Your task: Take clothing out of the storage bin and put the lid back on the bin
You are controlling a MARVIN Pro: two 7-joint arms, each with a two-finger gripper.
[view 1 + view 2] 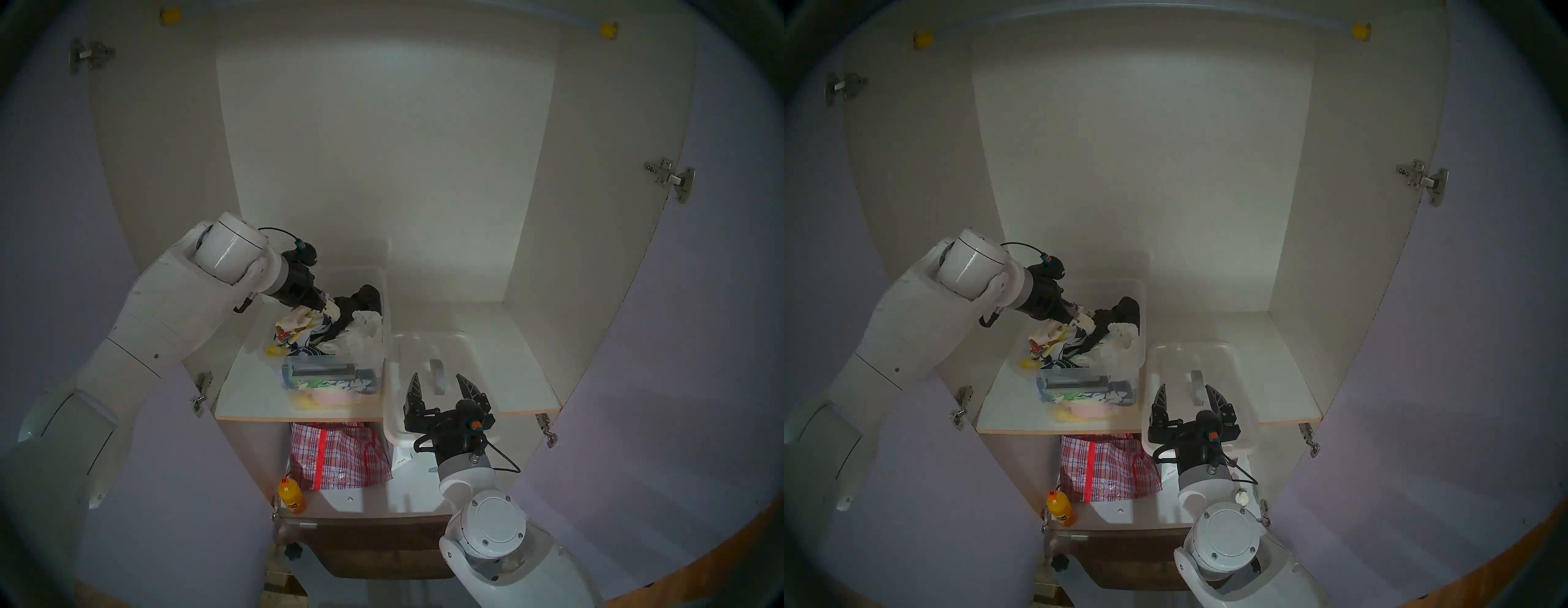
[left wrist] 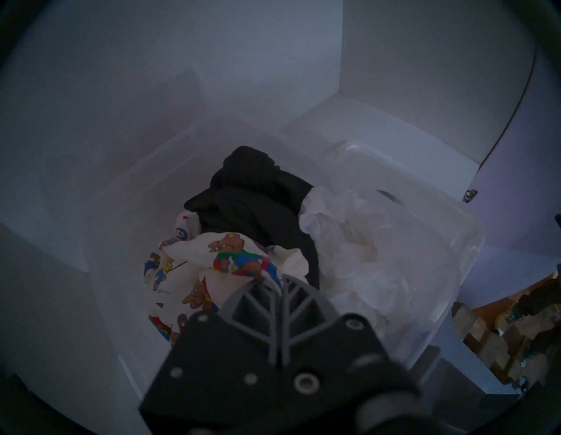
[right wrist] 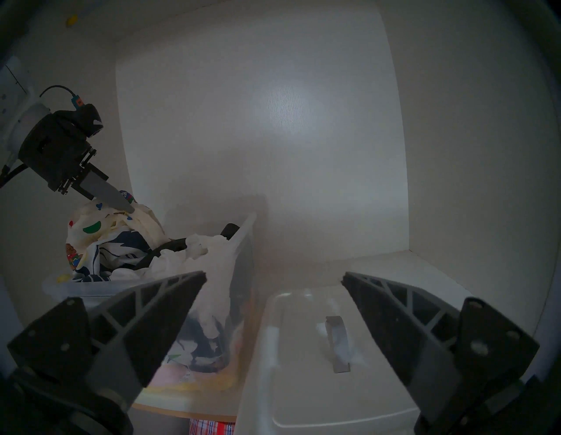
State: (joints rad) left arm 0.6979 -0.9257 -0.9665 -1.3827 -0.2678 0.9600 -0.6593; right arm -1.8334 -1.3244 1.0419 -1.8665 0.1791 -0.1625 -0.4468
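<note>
**Ana:** White cupboard walls are enclosing everything, doors swung wide, and the white upper shelf (image 1: 500,339) is carrying both task pieces. Below it, a red plaid woven bag (image 1: 339,454) and an orange bottle (image 1: 291,499) are sitting on the lower shelf.

**Ben:** How far along is it looking?

**Ana:** Early, I'd judge. The clear rectangular plastic storage bin with the grey latch bar (image 1: 335,373) is standing toward the shelf's front left, still heaped with cloth. The white rounded-corner plastic lid with the grey strap handle (image 1: 428,361) is lying just beside it on the right, overhanging the shelf's front edge, so the lid step is not yet done.

**Ben:** And the garment?

**Ana:** The small cream-white clothing printed with red, blue and green cartoon bears (image 2: 230,258) is bunching at the bin's left side, on top of a navy-and-white leaf-print cloth (image 3: 121,246). The left gripper (image 2: 282,281) is pinching a fold of it, jaws pressed together on the fabric. Most of it is still hanging inside the bin.

**Ben:** Anything else in there?

**Ana:** A black garment (image 2: 252,194) and a plain white cloth (image 2: 349,231) are staying behind it.

**Ben:** The other arm?

**Ana:** The right gripper (image 1: 439,380) is hovering over the lid's near end, fingers spread wide, holding nothing.
</note>
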